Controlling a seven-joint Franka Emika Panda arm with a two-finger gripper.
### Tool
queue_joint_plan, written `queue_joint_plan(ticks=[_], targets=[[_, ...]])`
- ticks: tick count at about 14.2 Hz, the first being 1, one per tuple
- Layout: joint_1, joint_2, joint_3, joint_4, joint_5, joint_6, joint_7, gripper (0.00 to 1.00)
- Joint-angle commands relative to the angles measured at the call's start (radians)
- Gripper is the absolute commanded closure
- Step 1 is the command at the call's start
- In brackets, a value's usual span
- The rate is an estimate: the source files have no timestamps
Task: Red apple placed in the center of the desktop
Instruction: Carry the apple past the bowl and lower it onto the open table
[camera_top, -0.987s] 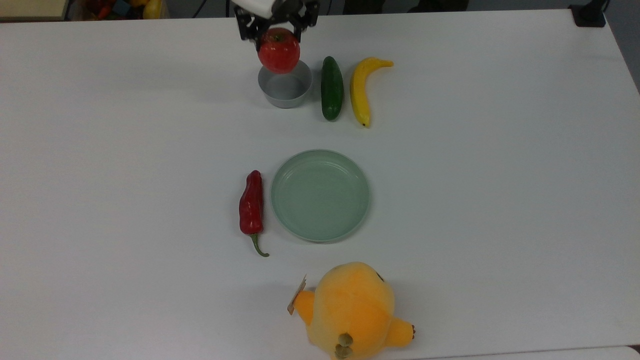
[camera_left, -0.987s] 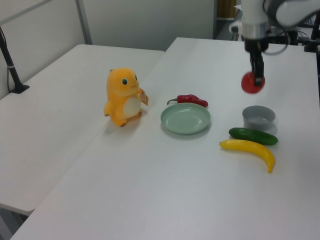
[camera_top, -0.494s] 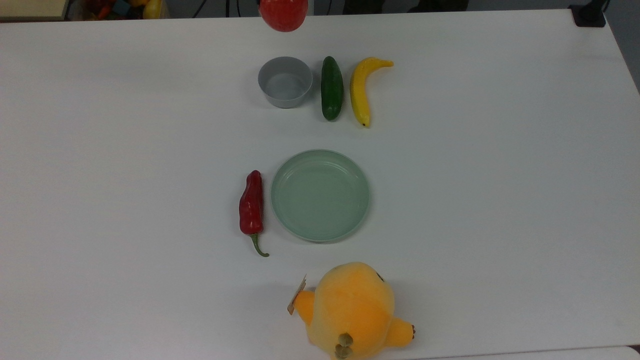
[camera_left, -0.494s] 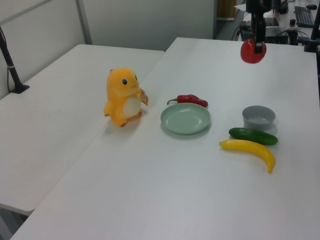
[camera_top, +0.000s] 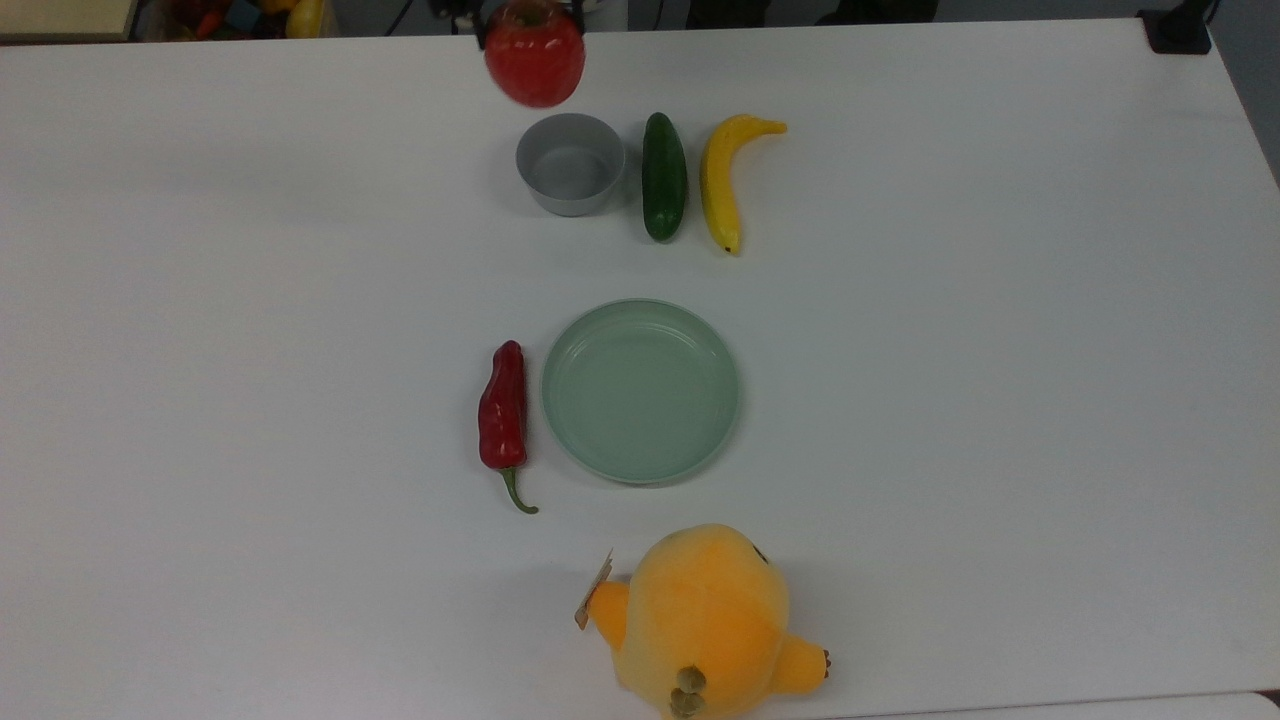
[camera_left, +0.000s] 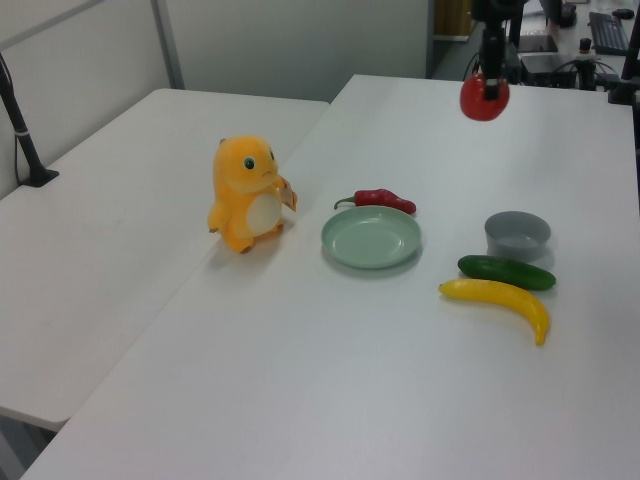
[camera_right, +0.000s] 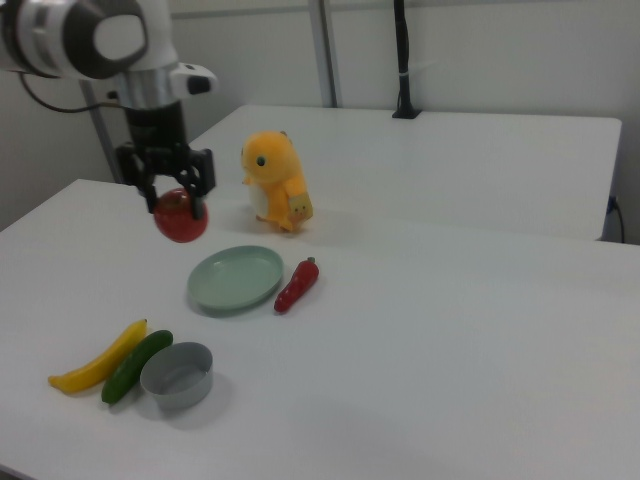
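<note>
The jaws (camera_right: 178, 199) gripped the apple (camera_right: 181, 217), held in the air above the desk (camera_top: 950, 400) at the top view's upper centre, just above the grey cup (camera_top: 570, 164). A green plate (camera_top: 641, 391) sat mid-frame.

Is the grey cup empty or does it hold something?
Empty. The grey cup shows bare inside; the red apple hangs in the gripper.

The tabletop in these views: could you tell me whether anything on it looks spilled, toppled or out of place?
Nothing stands out. The grey cup, cucumber, banana, chili pepper, pale-green plate and upright plush toy sit tidily; the red apple hangs above the desktop in the tool.
</note>
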Motion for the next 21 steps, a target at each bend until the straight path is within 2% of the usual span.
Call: queue_joint_plan(ticks=[1, 5, 10, 21], targets=[[-0.028, 0.143, -0.036, 0.105, 0.025, -0.030, 0.019, 0.96], [-0.045, 0.220, -0.038, 0.104, 0.012, 0.013, 0.015, 0.96], [-0.062, 0.295, -0.042, 0.101, -0.044, 0.081, -0.001, 0.96], [-0.147, 0.453, -0.055, 0.041, -0.045, 0.355, -0.188, 0.95]])
